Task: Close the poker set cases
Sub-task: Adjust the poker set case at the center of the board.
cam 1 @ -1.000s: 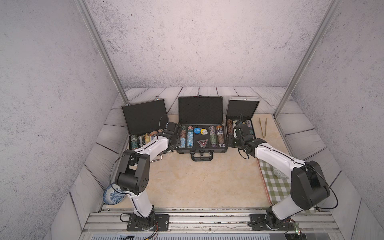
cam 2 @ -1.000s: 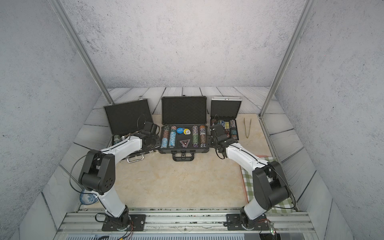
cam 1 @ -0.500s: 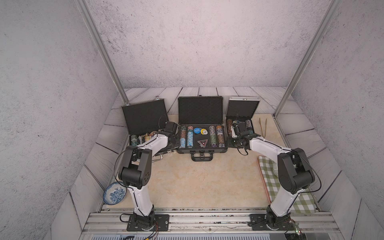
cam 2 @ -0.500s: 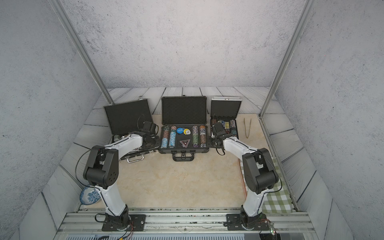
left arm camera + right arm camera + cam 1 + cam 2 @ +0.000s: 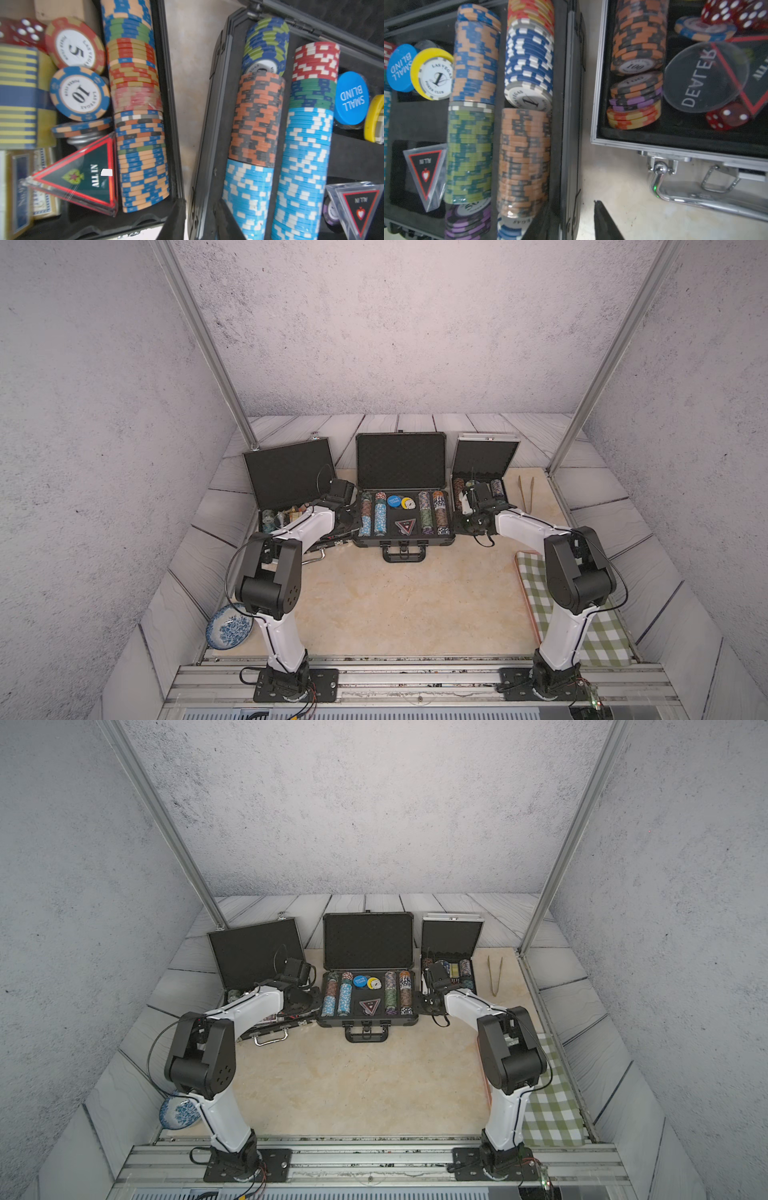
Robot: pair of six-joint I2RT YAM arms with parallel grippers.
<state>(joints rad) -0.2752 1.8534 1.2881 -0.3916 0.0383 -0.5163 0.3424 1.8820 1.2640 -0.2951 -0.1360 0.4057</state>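
Note:
Three poker set cases stand open in a row at the back. On the left is the flat black case [image 5: 291, 472], in the middle the large dark-grey case [image 5: 401, 460], on the right the small silver case [image 5: 484, 456]. All three lids are upright and chips fill the trays. My left gripper [image 5: 201, 220] straddles the large case's left wall [image 5: 205, 166], one finger in the gap beside the flat case, the other inside, both close against the wall. My right gripper [image 5: 571, 222] straddles the large case's right wall [image 5: 569, 124], its outer finger [image 5: 604, 224] apart from it.
Wooden tongs [image 5: 525, 493] lie right of the silver case. A blue-and-white bowl [image 5: 228, 626] sits by the left arm's base. A green checked cloth [image 5: 598, 635] lies under the right arm. The cases' handles [image 5: 404, 556] point to the front. Grey walls enclose both sides.
The right arm has drawn its elbow in and its gripper has come down at the large case's side; the left arm has barely moved. The right jaws have narrowed.

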